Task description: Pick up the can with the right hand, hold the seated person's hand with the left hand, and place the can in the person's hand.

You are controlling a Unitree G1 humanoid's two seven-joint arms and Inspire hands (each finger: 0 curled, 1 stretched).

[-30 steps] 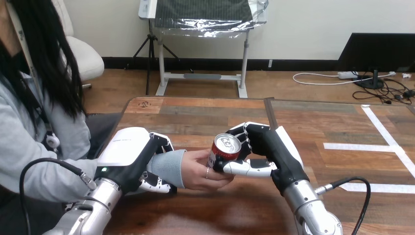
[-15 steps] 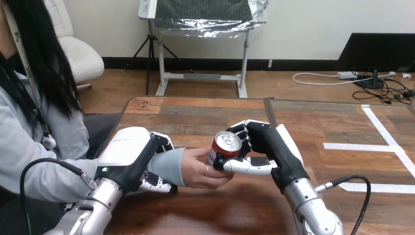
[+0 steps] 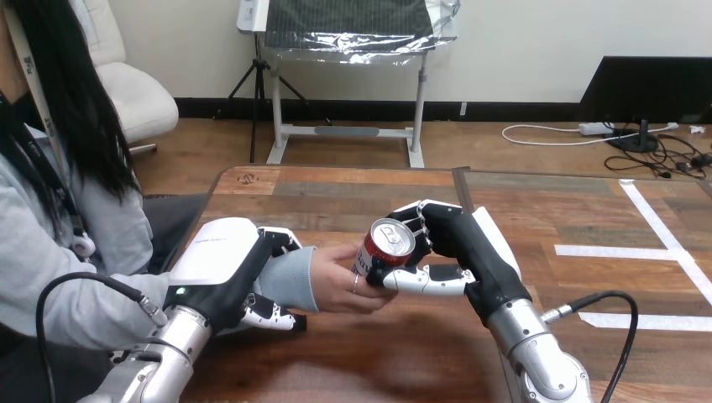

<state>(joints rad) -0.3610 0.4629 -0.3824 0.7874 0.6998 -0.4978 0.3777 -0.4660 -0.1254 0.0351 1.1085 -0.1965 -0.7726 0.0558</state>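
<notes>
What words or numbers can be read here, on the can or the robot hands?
Can: dark letters on the white part of its side, too blurred to read in full.
Left robot hand: faint grey print on its white shell, too small to read.
Table: dark mark near far left corner, unreadable.

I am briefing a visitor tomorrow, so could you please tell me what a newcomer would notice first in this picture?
The red can over the middle of the table draws the eye: the right hand grips it from the right, while the person's hand touches it from the left. Next, at the lower left, the left hand is curled round the person's wrist.
</notes>
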